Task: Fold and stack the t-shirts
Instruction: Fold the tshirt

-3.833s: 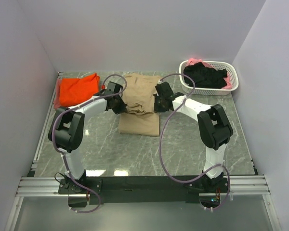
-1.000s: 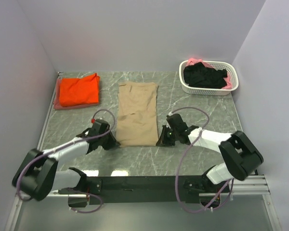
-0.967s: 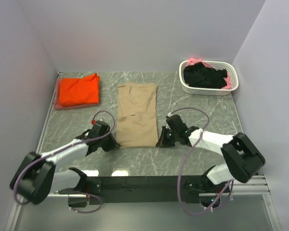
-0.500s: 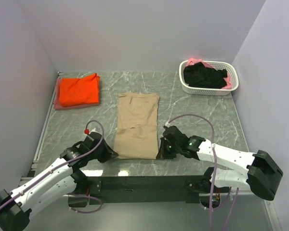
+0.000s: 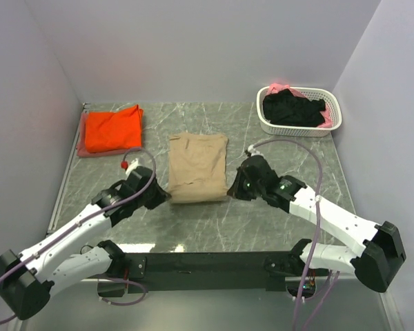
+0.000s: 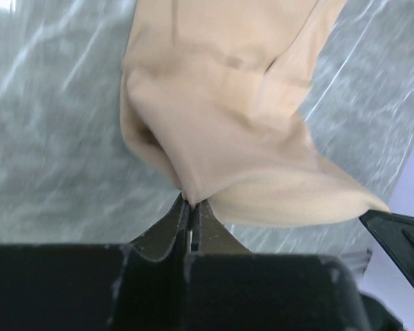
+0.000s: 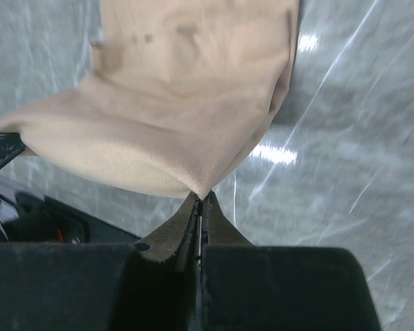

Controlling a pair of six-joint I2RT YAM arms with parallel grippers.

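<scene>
Left gripper [image 6: 192, 205]: clamped on near left corner of tan t-shirt [image 5: 197, 162].
Right gripper [image 7: 201, 201]: clamped on its near right corner.
Orange t-shirt [image 5: 112, 129]: far left corner of table [image 5: 207, 224].

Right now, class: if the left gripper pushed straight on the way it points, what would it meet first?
The tan t-shirt: the left gripper is shut on its corner, and more of its cloth lies directly ahead. Depth beyond is unclear.

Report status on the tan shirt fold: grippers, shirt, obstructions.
Left gripper, right gripper both shut on tan t-shirt, near corners. Near hem lifted. Nothing on the shirt; orange t-shirt lies apart.
</scene>
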